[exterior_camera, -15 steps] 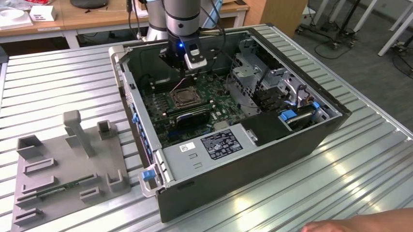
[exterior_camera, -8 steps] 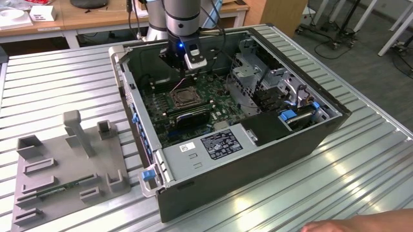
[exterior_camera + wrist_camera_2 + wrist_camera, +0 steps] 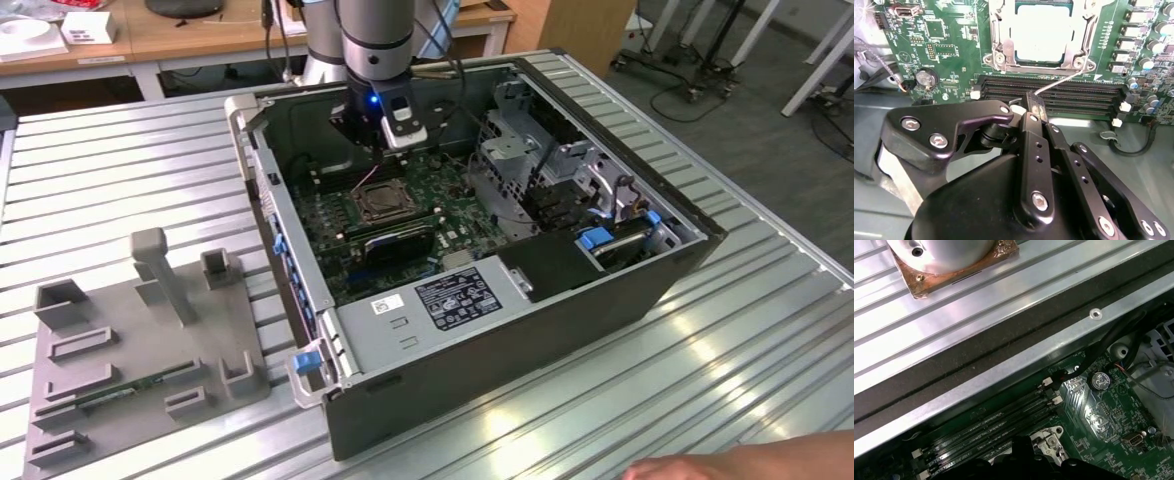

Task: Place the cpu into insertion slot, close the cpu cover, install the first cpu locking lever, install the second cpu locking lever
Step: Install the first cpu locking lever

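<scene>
Jaws of the gripper are pinched together on the free end of a thin wire locking lever. The tips meet right where the wire stops, so it looks grasped, not just touched. Gripping the far end probably gives the most leverage on the springy wire. The lever runs at a slant from the fingertips up to a corner of the insertion slot, crossing above the black memory slots. It is not latched down.

The cpu lies flat in the slot, its dull silver top showing through the cut-out. The cpu cover is down around it, a frame that pins the chip's edges and leaves the middle bare. Can't tell the state of any other lever.

Around that is the green motherboard, with a coin cell battery near the memory slots' end.

In the exterior view the gripper hangs from the arm just above the socket. The computer case lies on its side with the open face up, likely so the arm can reach the board from above. The grey drive cage is toward the exterior view's right. The case rests on the ribbed metal table, and a grey parts fixture is on the exterior view's left. A person's hand is at the lower edge, well apart from the case.
</scene>
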Tool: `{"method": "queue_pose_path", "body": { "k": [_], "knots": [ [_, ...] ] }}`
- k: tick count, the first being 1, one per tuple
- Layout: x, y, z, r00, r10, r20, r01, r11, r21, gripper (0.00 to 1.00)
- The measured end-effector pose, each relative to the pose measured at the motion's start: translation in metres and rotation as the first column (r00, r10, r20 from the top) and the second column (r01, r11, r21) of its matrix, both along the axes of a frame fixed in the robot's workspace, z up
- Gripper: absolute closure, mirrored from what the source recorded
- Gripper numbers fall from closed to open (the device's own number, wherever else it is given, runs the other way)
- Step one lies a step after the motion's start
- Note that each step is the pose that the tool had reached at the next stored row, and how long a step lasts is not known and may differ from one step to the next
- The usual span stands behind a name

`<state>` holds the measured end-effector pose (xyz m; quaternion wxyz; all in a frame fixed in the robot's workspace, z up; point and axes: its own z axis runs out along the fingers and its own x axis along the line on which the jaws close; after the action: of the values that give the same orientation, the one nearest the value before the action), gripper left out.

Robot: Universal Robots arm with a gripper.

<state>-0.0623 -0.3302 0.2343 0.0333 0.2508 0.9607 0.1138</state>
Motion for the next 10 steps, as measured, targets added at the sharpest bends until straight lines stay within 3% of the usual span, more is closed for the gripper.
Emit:
{"method": "queue_pose_path", "body": {
  "k": [10],
  "knots": [
    [-0.0029,0.0016,-0.0054,1.0,0.0,0.0001,0.0,0.9999,0.0121,0.89]
  ]
}}
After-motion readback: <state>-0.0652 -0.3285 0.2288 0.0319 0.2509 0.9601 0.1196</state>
